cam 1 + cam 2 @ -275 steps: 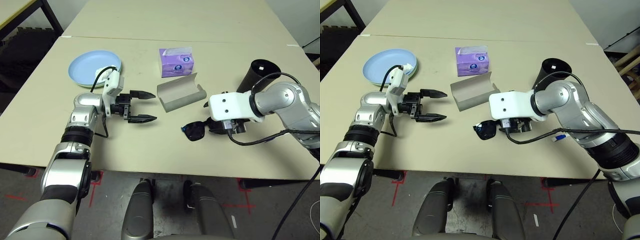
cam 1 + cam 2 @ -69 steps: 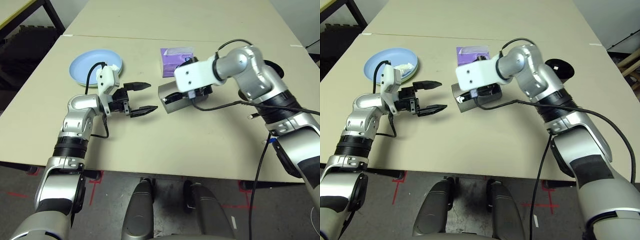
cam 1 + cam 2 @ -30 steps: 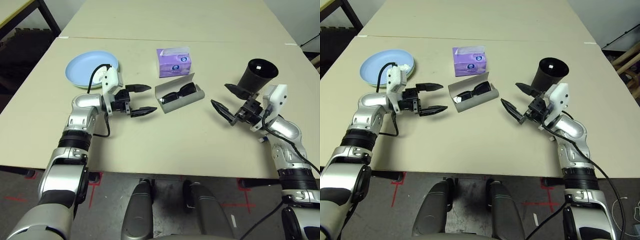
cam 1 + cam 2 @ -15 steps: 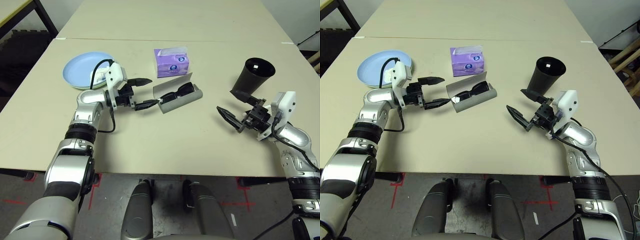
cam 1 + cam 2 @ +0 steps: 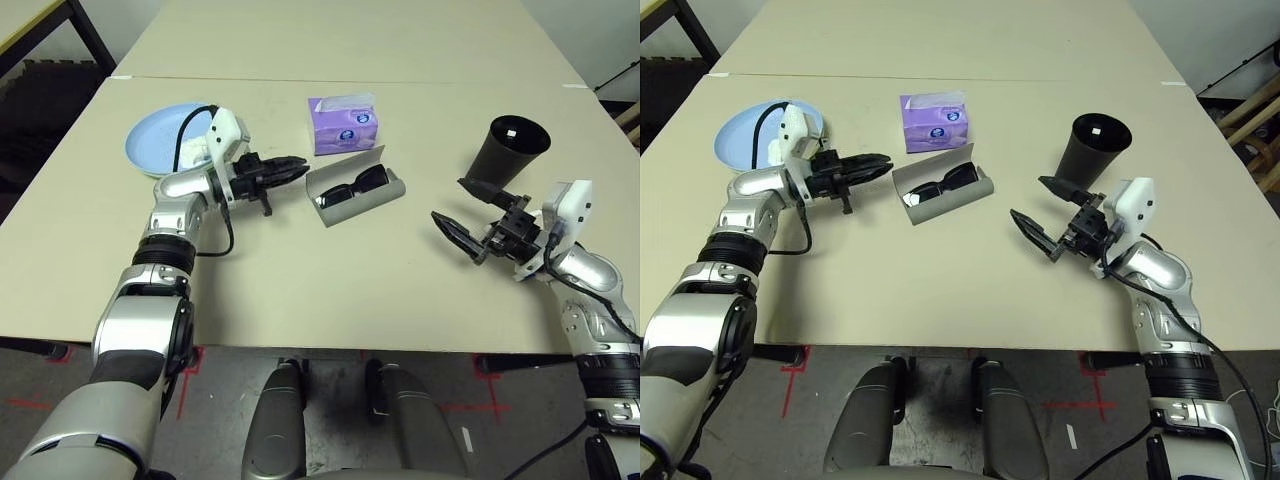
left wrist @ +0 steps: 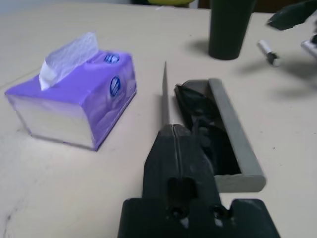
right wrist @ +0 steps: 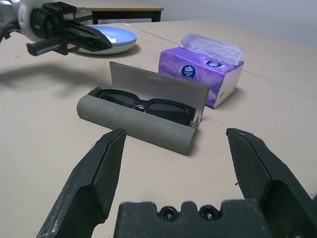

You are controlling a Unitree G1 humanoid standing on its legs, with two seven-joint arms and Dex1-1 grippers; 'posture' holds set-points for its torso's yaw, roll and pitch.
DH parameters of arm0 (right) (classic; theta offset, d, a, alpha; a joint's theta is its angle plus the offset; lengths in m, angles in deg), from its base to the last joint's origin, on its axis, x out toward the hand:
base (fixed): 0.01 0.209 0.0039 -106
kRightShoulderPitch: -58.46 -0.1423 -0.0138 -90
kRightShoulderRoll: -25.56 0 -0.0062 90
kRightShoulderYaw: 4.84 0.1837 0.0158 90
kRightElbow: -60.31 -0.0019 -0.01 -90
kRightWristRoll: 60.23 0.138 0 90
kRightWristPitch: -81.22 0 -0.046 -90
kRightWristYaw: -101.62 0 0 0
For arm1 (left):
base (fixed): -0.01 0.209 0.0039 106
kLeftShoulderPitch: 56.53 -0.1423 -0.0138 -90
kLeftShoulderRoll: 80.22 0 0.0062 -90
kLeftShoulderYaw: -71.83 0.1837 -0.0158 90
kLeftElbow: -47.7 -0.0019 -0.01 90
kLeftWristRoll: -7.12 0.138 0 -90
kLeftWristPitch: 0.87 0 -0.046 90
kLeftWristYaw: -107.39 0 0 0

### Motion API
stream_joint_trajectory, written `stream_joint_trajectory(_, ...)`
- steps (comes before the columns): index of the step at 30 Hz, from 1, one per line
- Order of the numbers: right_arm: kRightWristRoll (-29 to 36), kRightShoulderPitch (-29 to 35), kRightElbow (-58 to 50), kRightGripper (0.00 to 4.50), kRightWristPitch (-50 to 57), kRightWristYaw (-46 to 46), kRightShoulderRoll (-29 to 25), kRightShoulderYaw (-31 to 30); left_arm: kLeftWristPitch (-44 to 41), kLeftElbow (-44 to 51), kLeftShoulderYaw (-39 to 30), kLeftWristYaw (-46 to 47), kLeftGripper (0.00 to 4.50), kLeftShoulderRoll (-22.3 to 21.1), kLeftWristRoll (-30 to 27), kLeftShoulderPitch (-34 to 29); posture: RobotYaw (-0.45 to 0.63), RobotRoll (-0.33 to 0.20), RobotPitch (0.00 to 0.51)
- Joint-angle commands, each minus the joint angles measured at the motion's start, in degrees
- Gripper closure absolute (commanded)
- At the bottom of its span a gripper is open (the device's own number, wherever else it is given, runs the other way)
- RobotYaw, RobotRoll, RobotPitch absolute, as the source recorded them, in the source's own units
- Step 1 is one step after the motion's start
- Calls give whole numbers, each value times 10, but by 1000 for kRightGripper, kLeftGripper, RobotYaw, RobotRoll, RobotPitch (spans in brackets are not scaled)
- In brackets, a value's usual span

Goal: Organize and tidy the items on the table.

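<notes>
1. Beige and matte, the table in the left eye view carries a thin seam across its far part. The grey glasses case lies open near the middle with the black sunglasses inside it, and the purple tissue box sits just behind it. The light blue plate is at the far left, partly covered by the left arm. The left gripper points at the case's left end with its two fingers pressed together. The black cup stands at the right.

2. In the right eye view the right gripper hovers in front of the cup with its fingers spread wide — nothing between them — well apart from the case.

3. The left wrist view looks along the closed black fingers, their tip near the end of the open case beside its upright lid. The sunglasses lie in the tray, the tissue box stands beside the case with a white tissue sticking up, and beyond are the cup and a small white pen lying on the table.

4. The right wrist view looks between two widely parted fingers at the open case holding the sunglasses, the tissue box behind it, and — farther off — the left gripper in front of the blue plate.
</notes>
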Motion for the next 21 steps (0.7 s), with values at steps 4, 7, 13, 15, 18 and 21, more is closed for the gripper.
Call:
stream_joint_trajectory(4,4,13,-18,0,12,1,-5,-6,24,-41,9,35,4456,10,35,24,83,0,210)
stream_joint_trajectory(7,5,17,-30,0,18,-2,-5,-7,34,-56,14,68,4456,10,57,32,79,0,208)
stream_joint_trajectory(13,6,22,-52,0,30,-9,-5,-8,43,-72,21,92,4456,14,83,38,74,0,205)
stream_joint_trajectory(15,6,20,-55,0,33,-10,-5,-8,45,-76,27,92,4456,14,93,37,73,0,205)
stream_joint_trajectory(18,5,18,-60,0,36,-13,-5,-9,44,-72,30,74,4456,19,92,34,72,0,207)
stream_joint_trajectory(21,4,17,-61,0,37,-16,-5,-10,40,-63,26,48,4456,25,81,31,72,0,207)
